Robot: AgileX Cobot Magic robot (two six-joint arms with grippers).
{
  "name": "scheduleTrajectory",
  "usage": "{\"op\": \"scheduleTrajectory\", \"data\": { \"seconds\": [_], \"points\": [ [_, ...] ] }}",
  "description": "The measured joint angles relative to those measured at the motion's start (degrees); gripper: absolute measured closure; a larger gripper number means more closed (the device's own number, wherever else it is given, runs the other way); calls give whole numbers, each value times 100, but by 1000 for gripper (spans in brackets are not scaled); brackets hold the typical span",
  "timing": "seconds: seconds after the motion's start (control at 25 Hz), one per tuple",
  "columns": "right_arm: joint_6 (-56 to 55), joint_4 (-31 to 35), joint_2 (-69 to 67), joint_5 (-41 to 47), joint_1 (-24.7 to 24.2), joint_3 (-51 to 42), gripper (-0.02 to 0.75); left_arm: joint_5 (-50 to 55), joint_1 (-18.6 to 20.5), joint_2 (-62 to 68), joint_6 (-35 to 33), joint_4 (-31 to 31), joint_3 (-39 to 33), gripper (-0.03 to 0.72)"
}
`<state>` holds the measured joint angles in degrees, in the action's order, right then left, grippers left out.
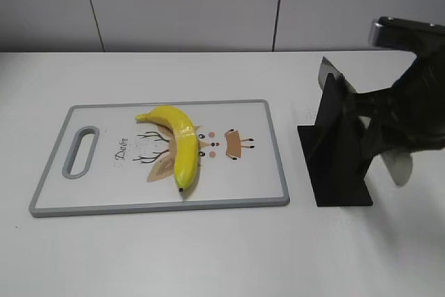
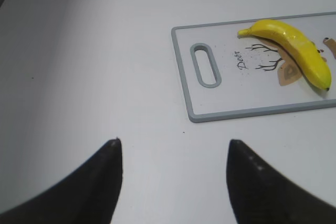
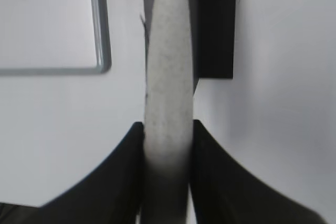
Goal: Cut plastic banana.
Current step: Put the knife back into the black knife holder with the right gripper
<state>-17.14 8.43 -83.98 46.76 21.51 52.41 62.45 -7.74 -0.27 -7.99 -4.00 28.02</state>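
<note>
The glossy, curved plastic banana lies on the grey-rimmed white cutting board on the smooth white desk. The right end effector clamps a pale knife handle by the black stand. The left end effector gapes wide over bare desk.

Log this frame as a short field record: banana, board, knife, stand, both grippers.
plastic banana: whole, lying on the cutting board
knife: handle clamped between the right gripper fingers, blade in the black stand
stand: on the table, right of the board
left gripper: open, empty, above bare table left of the board
cut: over
</note>
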Motion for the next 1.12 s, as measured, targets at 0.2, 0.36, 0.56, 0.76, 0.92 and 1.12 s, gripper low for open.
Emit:
{"op": "scheduleTrajectory", "data": {
  "seconds": [0.2, 0.36, 0.56, 0.76, 0.92, 1.12],
  "points": [
    [54, 123, 0, 461, 0, 0, 239, 0, 0, 0, 0, 0, 0, 101],
    [191, 129, 80, 790, 0, 0, 139, 0, 0, 0, 0, 0, 0, 101],
    [576, 140, 857, 1214, 0, 0, 137, 0, 0, 0, 0, 0, 0, 101],
    [1259, 140, 2083, 1329, 0, 0, 148, 0, 0, 0, 0, 0, 0, 101],
    [1714, 140, 3090, 1340, 0, 0, 148, 0, 0, 0, 0, 0, 0, 101],
    [2093, 109, 4188, 1346, 0, -138, 148, 0, 0, 0, 0, 0, 0, 105]
  ]
}}
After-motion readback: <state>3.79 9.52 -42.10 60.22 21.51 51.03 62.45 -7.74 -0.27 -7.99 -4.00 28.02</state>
